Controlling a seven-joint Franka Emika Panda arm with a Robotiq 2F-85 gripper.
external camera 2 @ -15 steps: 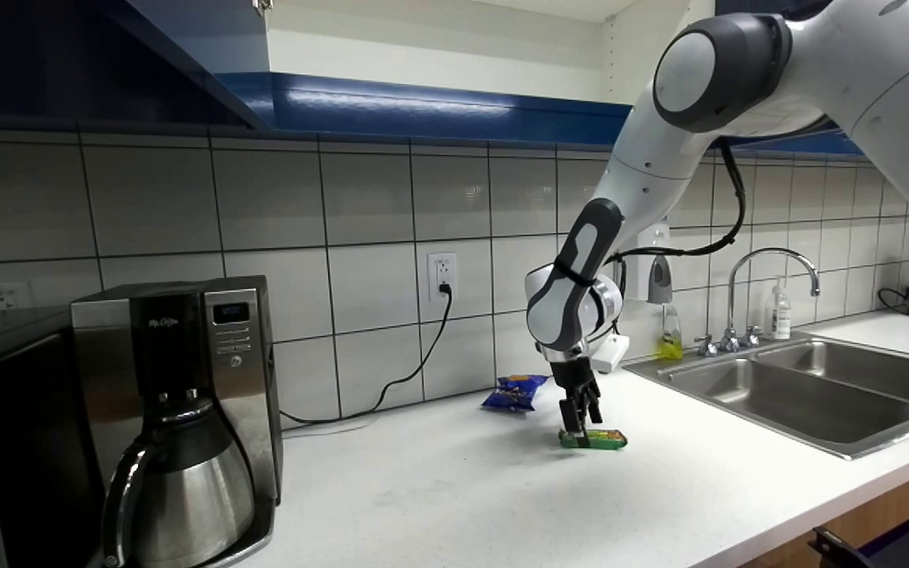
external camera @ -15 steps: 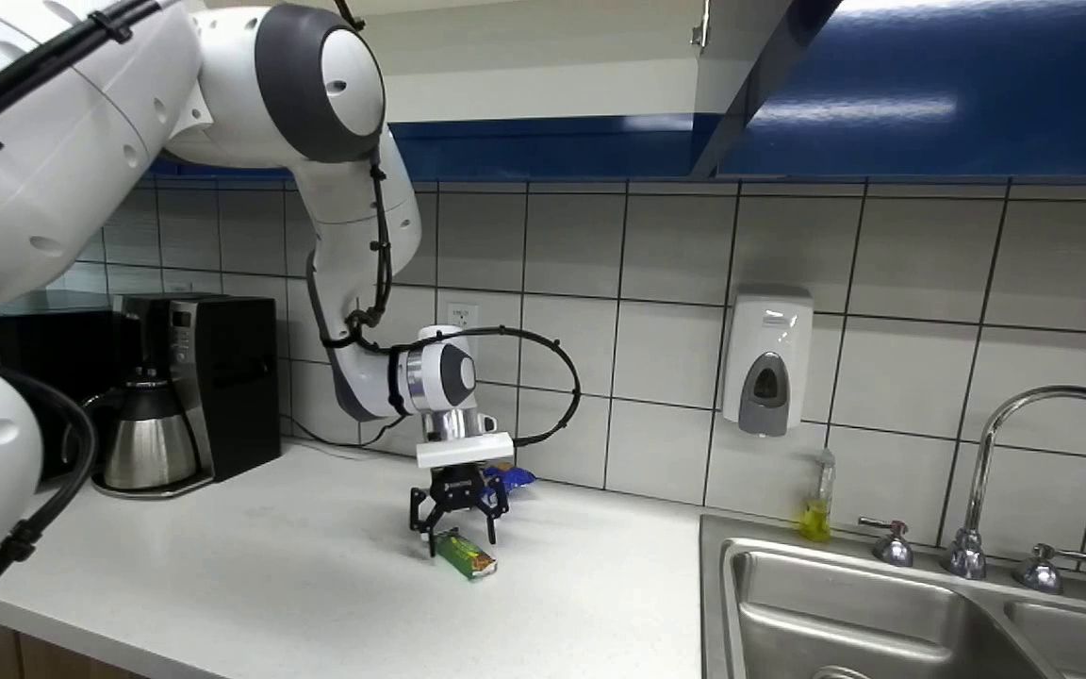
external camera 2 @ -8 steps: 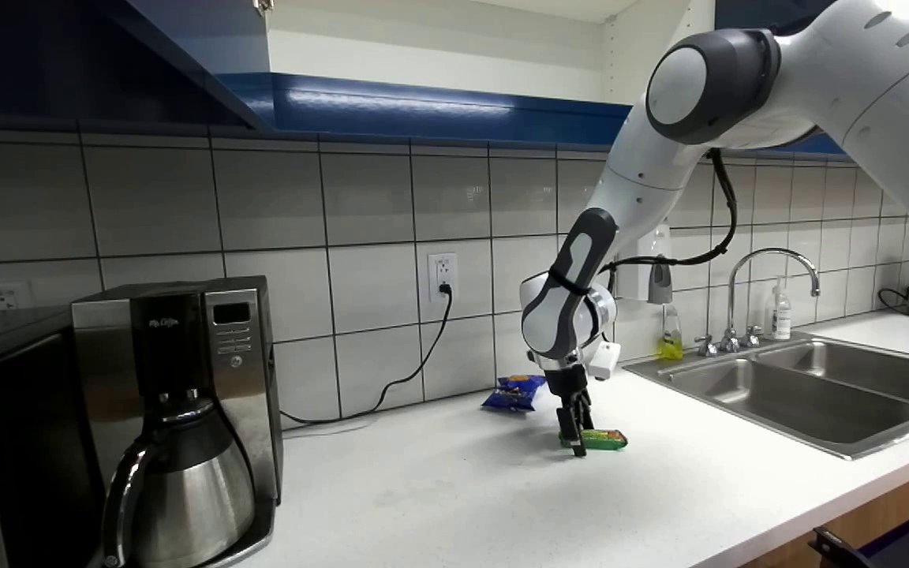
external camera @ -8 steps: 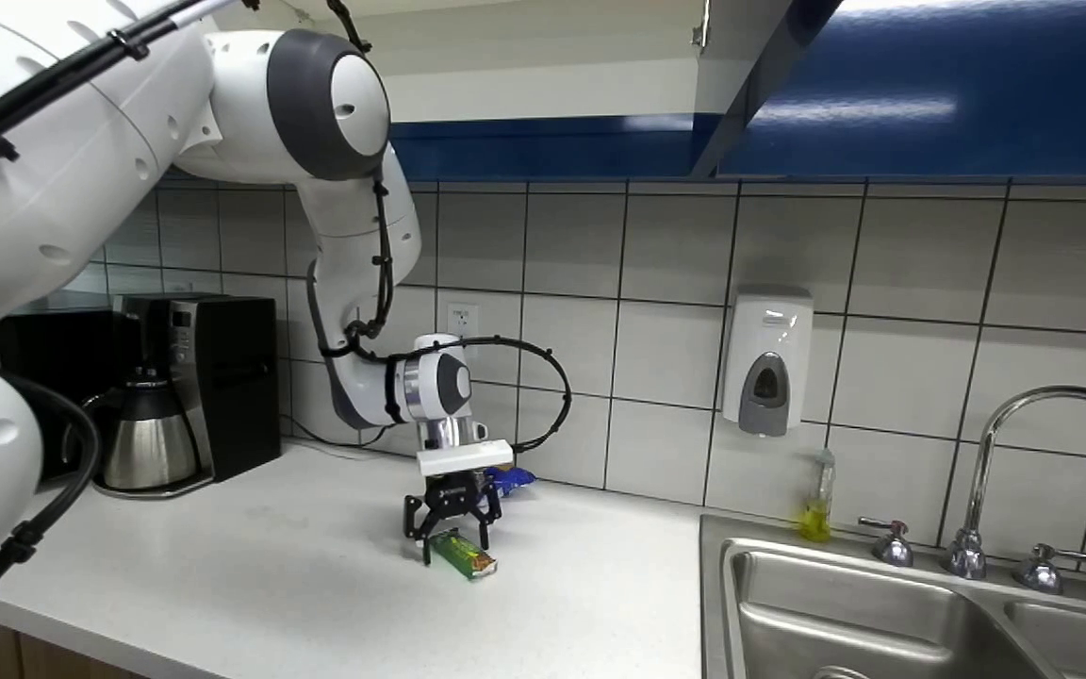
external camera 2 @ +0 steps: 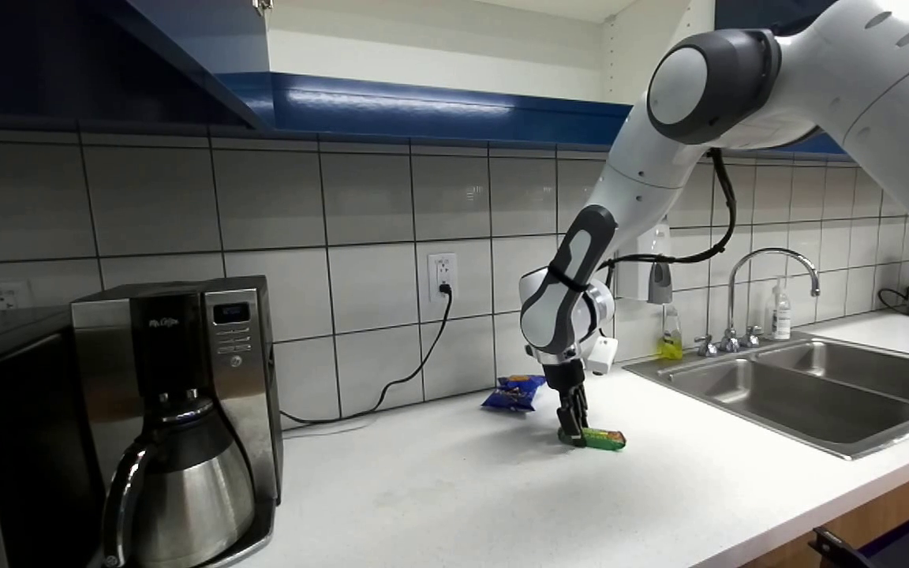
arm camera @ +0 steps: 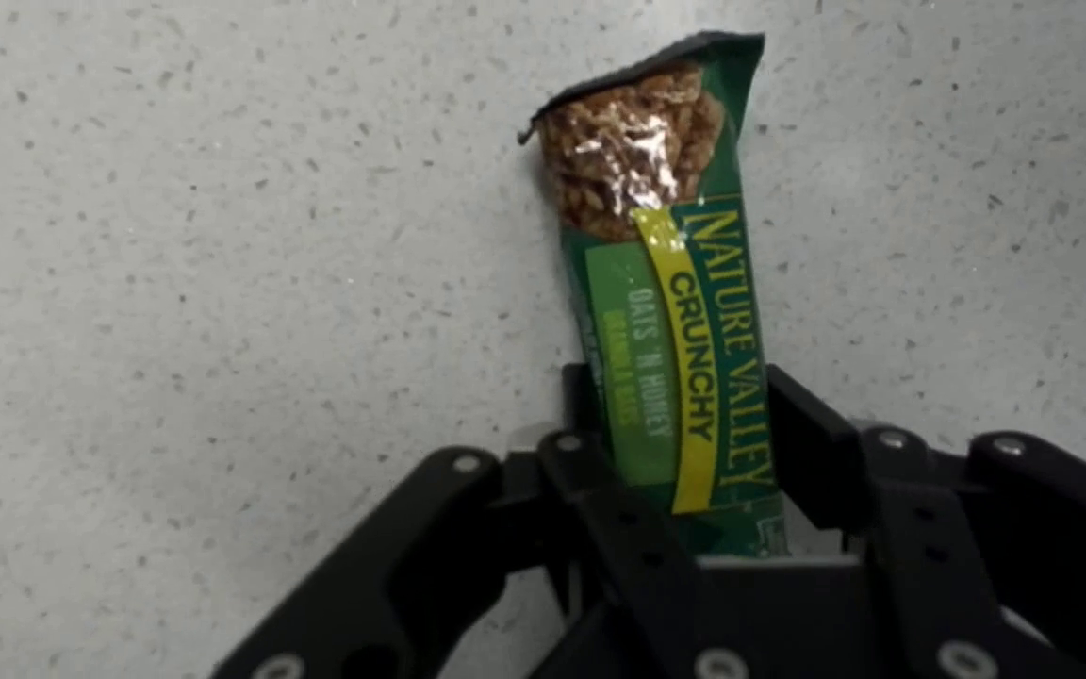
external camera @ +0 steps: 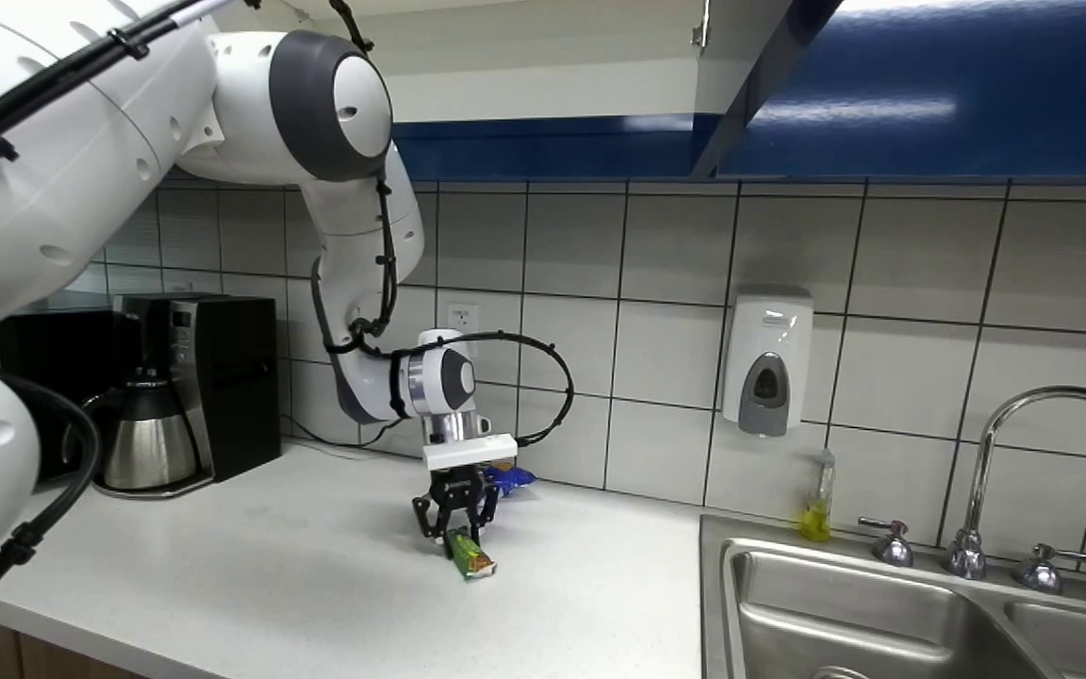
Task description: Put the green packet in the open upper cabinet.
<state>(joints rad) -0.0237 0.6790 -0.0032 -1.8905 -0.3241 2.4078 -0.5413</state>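
Well apart, packet (external camera: 473,557) and sink rim (external camera: 715,587).

The gap in the gripper (arm camera: 680,396) is filled by the green packet (arm camera: 637,311), with passable counter (arm camera: 270,283) offered on either side. Toward the tiled wall (external camera 2: 372,292), the way is narrowed by the blue bag (external camera 2: 514,393). There, upward passage is limited by the blue-edged upper cabinet (external camera 2: 447,112), whose opening is partly hidden by the arm (external camera 2: 644,181) in both exterior views, so its clearance cannot be fully judged.
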